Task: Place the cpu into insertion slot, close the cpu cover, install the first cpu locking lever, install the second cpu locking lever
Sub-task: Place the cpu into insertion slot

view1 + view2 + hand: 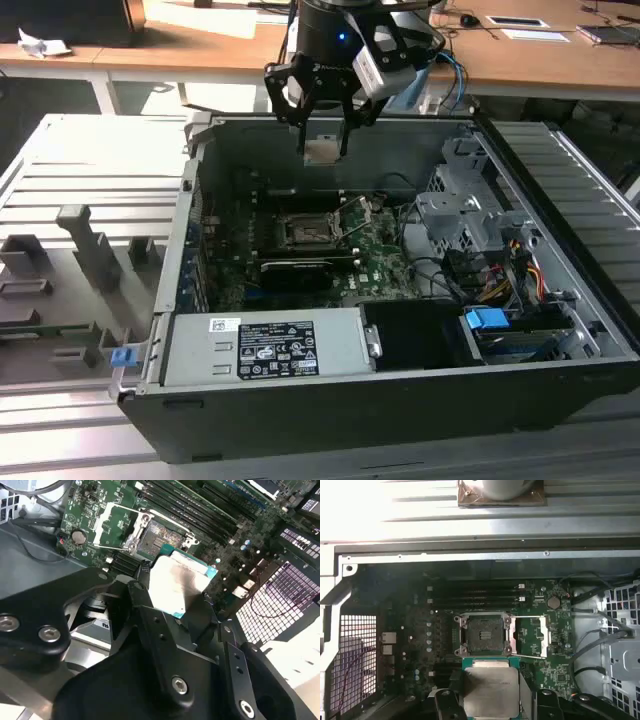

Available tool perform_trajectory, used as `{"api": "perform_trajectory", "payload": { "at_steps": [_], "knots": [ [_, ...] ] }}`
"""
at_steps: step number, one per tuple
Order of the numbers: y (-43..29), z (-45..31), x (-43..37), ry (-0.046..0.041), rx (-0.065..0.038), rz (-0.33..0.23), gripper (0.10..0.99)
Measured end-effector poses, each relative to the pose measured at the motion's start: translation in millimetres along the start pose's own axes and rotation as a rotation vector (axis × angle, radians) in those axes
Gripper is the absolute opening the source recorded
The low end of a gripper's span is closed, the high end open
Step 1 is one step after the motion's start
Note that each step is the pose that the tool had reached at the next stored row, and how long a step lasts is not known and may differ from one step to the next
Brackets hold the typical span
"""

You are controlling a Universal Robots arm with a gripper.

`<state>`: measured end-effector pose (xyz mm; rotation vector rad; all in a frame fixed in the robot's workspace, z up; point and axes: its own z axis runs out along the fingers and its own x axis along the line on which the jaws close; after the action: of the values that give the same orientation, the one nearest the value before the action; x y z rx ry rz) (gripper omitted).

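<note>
Computer case (400, 410) lies on its side with the open side up, so the arm gets straight-down access to the green circuit board (385, 265) on its floor. Gripper (323, 150) hangs near the case's back wall in the exterior view, well above the board. It is narrowed onto the chip (491, 690), gripping two opposite edges, metal face up toward the wrist.

My read: the edge grip keeps the fingers (135, 592) off the contact side and leaves the underside free to seat flat in the socket (484, 632). In the first wrist view the chip sits level and roughly square with the socket outline. They are apart, nothing touching.

The socket is bare, with a dark centre. The cover frame (543, 636) is flipped back beside it, board showing through the cut-out. That's why the socket is reachable at all.

Hard to tell:
- The chip's underside is hidden.
- Where the fingers meet the chip edges is covered in both wrist views, by the chip or by the finger bodies.
- I can't make out a corner mark or the socket keying, so rotation is unconfirmed.
- The thin wire levers (527, 656) blend with the cover rim, so I can't say how each stands.
- The grey labelled box (265, 348) hides the near strip of the board in the exterior view.
</note>
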<state>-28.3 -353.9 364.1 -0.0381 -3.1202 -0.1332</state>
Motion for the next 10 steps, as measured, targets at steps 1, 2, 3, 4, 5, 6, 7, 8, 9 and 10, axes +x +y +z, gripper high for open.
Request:
{"api": "perform_trajectory", "payload": {
  "at_steps": [1,2,3,4,5,6,7,8,9,10],
  "knots": [
    [0.0,0.0,0.0,0.0000,0.000,0.000,0.533],
    [0.0,0.0,0.0,-0.0003,0.000,0.003,0.533],
    [0.0,0.0,0.0,-0.0018,0.003,0.020,0.533],
    [0.0,0.1,0.0,-0.0043,0.004,0.051,0.533],
    [-0.1,0.4,1.6,-0.0061,0.004,0.072,0.533],
    [-0.5,1.4,2.7,-0.0062,0.004,0.072,0.533],
    [-0.6,2.3,2.9,-0.0033,0.005,0.073,0.533],
    [-0.6,2.8,2.9,-0.0073,0.004,0.122,0.533],
    [-0.6,2.9,2.9,-0.0095,0.003,0.148,0.533],
    [-0.7,3.0,2.9,-0.0111,0.003,0.168,0.533]
  ]
}}
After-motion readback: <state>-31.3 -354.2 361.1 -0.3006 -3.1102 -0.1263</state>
